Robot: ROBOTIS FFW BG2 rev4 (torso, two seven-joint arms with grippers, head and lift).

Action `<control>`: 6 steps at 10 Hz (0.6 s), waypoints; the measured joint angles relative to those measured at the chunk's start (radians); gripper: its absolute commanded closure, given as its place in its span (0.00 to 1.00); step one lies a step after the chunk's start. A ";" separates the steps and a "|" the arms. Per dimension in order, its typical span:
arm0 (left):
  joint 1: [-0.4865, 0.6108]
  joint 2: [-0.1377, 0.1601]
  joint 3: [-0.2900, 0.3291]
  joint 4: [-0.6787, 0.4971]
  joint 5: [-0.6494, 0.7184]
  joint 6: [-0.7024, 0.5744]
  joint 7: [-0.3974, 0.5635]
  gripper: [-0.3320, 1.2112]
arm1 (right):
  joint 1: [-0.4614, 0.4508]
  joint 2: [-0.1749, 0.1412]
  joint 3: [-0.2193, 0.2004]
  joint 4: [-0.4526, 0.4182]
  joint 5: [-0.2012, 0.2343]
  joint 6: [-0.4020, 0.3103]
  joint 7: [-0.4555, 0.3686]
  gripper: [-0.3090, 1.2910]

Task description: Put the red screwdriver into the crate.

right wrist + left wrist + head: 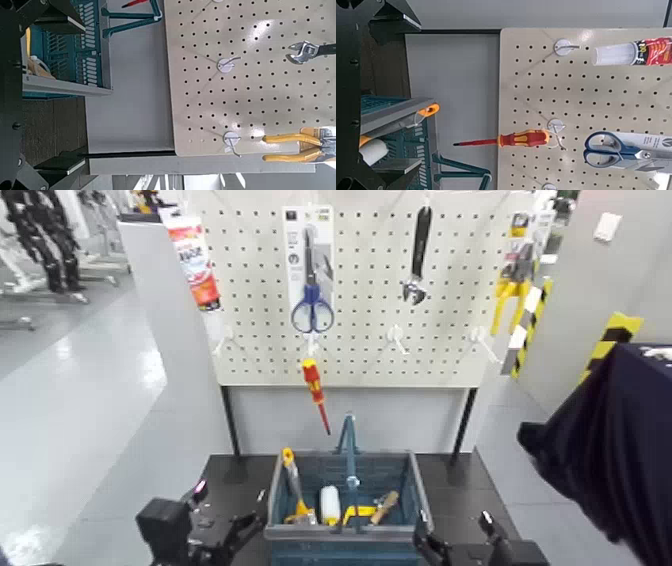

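The red screwdriver hangs tip down on the white pegboard, just below the blue-handled scissors. It also shows in the left wrist view. The blue-grey crate stands on the black table under it, its tall central handle close to the right of the screwdriver's tip. Both grippers are low at the table's near edge, apart from the screwdriver. My left gripper is open and empty to the left of the crate. My right gripper is open and empty to its right.
In the crate lie a yellow-handled tool, a white roll and a wooden-handled tool. On the pegboard hang a wrench, a tube and yellow pliers. A dark cloth-covered object stands at right.
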 measured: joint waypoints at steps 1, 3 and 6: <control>-0.036 0.005 0.007 0.017 0.004 0.026 -0.047 0.29 | 0.000 0.001 0.001 0.001 -0.001 0.000 -0.001 0.28; -0.112 0.011 0.017 0.076 0.024 0.065 -0.116 0.29 | 0.000 0.002 0.004 0.004 -0.003 0.000 -0.002 0.28; -0.217 0.038 -0.014 0.181 0.080 0.070 -0.140 0.29 | -0.002 0.004 0.006 0.008 -0.006 0.000 -0.001 0.28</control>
